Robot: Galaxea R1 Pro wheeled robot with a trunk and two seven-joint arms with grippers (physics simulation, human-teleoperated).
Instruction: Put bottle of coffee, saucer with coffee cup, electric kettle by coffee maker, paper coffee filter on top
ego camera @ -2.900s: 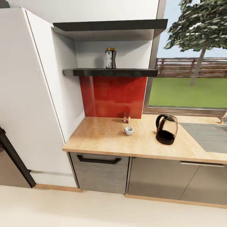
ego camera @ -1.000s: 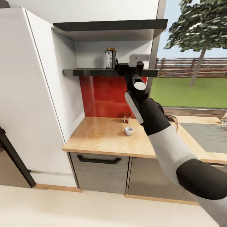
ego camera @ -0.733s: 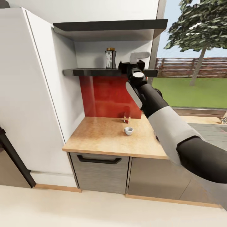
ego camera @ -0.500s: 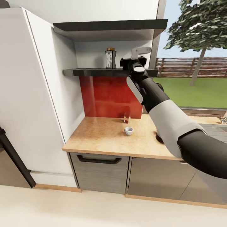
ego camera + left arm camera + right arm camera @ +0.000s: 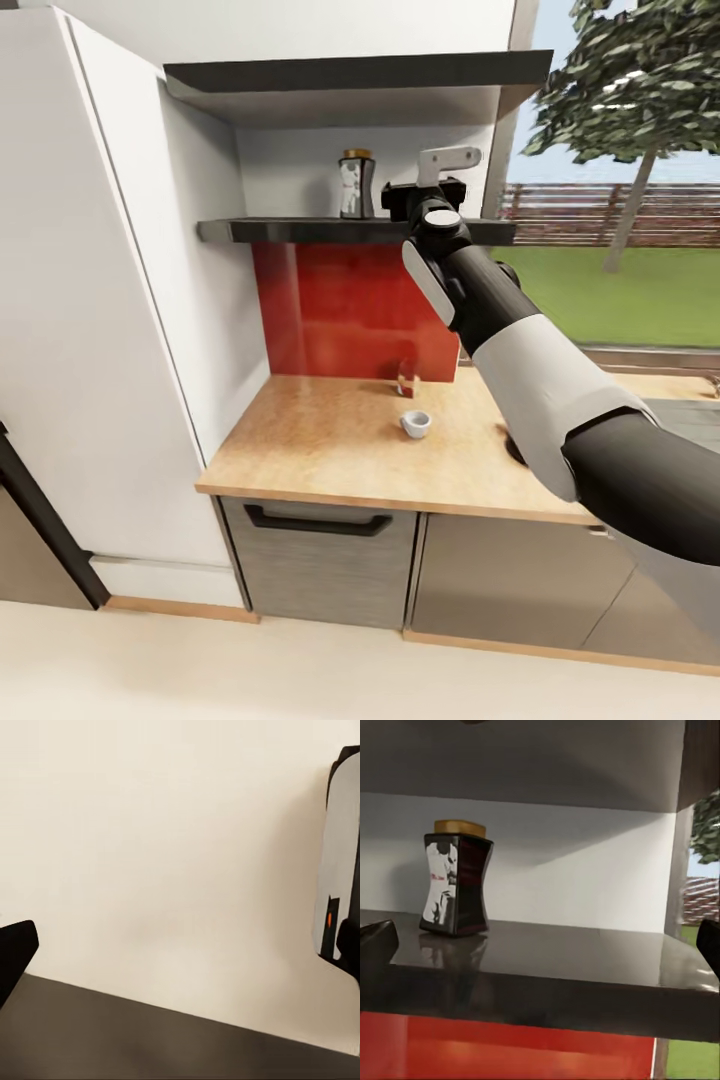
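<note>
Right wrist view: waisted glossy bottle of coffee (image 5: 456, 879) on reflective kitchen shelf (image 5: 547, 967); right claw (image 5: 544, 945) spread wide.

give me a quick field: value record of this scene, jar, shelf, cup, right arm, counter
jar: squat dark jar with gold lid, upright on the shelf
shelf: lower dark grey wall slab, above the red backsplash
right gripper: raised at shelf height, beside the jar, apart from it, open
cup: small white cup on the counter
counter: pale beige worktop
left gripper: open, facing a pale floor
</note>
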